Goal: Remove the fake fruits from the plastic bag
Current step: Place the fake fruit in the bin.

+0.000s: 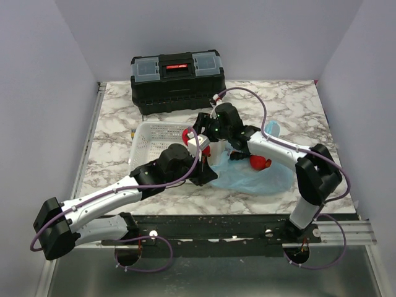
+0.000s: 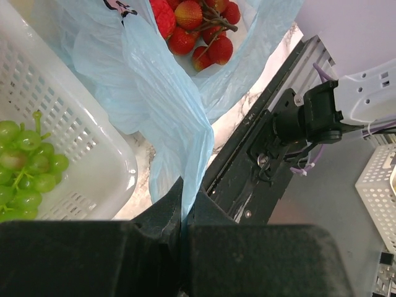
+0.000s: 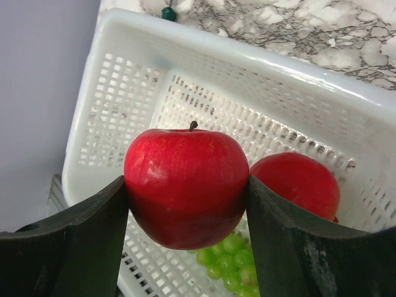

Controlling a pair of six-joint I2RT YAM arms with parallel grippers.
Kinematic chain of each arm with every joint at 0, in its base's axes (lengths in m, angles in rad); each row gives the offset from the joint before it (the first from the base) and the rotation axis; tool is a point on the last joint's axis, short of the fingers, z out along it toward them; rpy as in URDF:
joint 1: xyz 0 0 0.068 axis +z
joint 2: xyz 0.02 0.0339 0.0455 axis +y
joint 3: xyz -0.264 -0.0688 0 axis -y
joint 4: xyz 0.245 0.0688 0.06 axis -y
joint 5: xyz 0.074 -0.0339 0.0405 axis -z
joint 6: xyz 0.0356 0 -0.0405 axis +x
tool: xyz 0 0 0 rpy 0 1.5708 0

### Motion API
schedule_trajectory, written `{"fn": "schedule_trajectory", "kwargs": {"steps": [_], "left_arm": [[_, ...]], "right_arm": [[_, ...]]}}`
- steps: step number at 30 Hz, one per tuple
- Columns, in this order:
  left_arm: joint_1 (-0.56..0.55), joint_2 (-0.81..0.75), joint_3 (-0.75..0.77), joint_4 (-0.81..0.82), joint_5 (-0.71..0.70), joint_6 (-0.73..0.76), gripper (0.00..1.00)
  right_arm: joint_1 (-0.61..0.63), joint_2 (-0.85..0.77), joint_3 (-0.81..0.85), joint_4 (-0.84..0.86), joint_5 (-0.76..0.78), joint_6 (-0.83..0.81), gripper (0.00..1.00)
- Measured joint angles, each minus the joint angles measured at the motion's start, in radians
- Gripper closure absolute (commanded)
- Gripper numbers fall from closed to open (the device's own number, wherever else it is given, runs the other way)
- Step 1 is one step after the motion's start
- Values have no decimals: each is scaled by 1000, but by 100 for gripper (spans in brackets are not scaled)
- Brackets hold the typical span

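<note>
The glossy red apple point(image 3: 185, 179) is being clamped by the right gripper point(image 3: 187, 192) and the plastic bag point(image 2: 167, 111) pinched by the left gripper point(image 2: 184, 216), so a slip is being risked.

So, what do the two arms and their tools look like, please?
Both arms have white tube-shaped links and bulky black joints: the left arm and the right arm. A thin purple cable runs along each, looping loose in places. The left tool and right tool have wide, matte black fingers. I see no markings.
</note>
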Motion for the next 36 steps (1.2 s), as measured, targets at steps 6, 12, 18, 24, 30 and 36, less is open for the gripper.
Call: {"fn": "schedule_trajectory", "kwargs": {"steps": [6, 12, 18, 24, 30, 36], "left_arm": [[0, 0, -8, 1, 5, -6, 100], [0, 0, -9, 0, 5, -7, 100], [0, 0, -9, 0, 5, -7, 100], [0, 0, -9, 0, 5, -7, 100], [0, 0, -9, 0, 5, -7, 100], [0, 0, -9, 0, 5, -8, 100]], "right_arm": [[0, 88, 51, -6, 18, 0, 52], [4, 139, 97, -33, 23, -10, 31], [16, 141, 98, -51, 29, -21, 24], [18, 141, 101, -59, 35, -35, 21], [18, 138, 113, -74, 53, -54, 17], [18, 121, 113, -83, 58, -71, 14]]}}
